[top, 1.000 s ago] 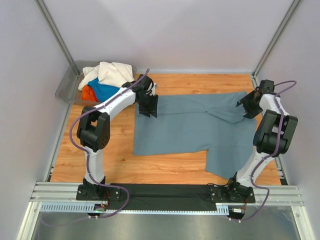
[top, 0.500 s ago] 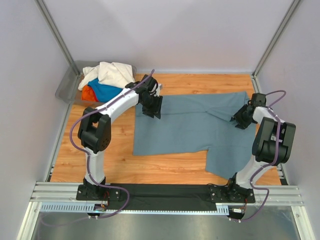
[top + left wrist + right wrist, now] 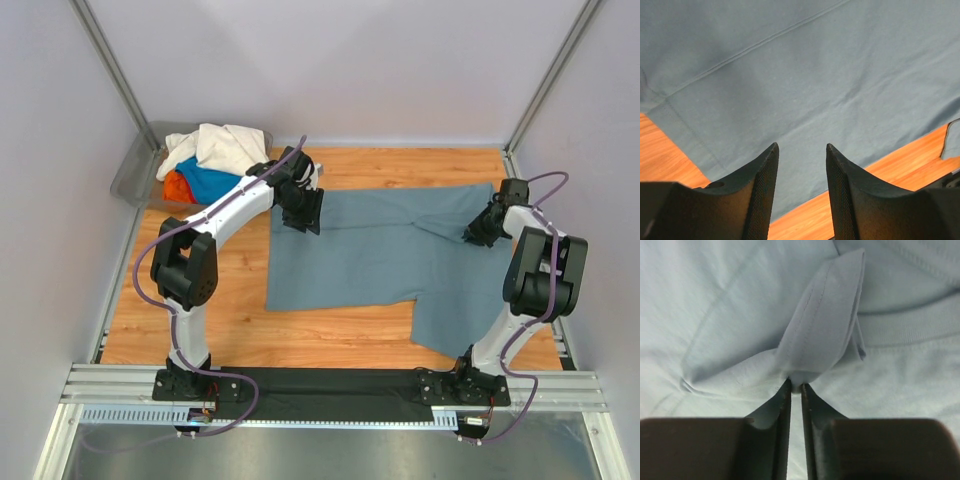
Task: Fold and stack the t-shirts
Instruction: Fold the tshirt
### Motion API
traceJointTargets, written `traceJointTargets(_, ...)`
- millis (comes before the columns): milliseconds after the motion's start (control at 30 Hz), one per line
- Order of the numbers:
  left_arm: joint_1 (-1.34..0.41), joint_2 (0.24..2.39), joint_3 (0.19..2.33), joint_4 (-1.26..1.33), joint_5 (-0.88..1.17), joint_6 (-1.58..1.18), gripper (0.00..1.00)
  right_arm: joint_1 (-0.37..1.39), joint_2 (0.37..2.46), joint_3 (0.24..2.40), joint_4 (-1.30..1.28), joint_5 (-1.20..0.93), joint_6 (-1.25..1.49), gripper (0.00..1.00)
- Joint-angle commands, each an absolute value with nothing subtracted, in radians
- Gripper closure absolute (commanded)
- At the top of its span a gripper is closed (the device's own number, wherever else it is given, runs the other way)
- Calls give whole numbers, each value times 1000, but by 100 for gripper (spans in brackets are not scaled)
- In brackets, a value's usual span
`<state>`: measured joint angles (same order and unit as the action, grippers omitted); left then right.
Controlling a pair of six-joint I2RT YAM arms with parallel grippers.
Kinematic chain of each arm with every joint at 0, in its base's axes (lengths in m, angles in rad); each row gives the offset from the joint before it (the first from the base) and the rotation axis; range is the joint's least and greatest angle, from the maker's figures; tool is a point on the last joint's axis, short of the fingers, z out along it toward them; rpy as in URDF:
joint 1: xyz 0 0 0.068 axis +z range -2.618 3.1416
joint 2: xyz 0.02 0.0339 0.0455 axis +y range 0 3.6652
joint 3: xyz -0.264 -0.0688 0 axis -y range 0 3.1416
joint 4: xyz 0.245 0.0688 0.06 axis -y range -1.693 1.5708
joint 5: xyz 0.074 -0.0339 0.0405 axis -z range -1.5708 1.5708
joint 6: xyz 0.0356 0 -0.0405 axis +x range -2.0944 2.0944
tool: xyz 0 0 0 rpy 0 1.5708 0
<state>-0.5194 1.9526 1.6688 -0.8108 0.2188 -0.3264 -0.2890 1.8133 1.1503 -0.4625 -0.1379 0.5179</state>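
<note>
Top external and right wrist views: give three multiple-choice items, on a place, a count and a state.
1. Where is the bin? A far left; B near right; C centre.
2. How many cloth colours show in it? A one; B three; C five.
3. The right end effector is: A wide open; B shut on a fold of the grey-blue t-shirt; C gripping the bin.
A, it sits top left overhead; B, cream-white cloth, blue cloth, red-orange cloth; B, cloth is pinched in it.
</note>
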Motion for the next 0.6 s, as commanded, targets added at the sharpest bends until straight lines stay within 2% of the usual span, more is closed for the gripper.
traceJointTargets(0,-515,1930,1689,-815,221,-302,50,-287,1853,1226,-462,-113,515,87)
traceJointTargets(33,-515,1930,1690,-813,222,-304,50,-287,1864,1233,-462,-118,520,88)
traceJointTargets(67,-515,1931,1690,-813,224,-304,50,-287,1868,1238,-463,-120,535,98)
traceJointTargets(100,-515,1930,1690,-813,222,-302,50,-285,1871,1244,-474,-120,549,100)
traceJointTargets(267,-515,1928,1698,-813,228,-298,50,-282,1878,1308,-509,-198,699,100)
traceJointTargets(567,-520,1968,1684,-759,290,-324,51,-294,2019,1433,-428,-314,1256,99)
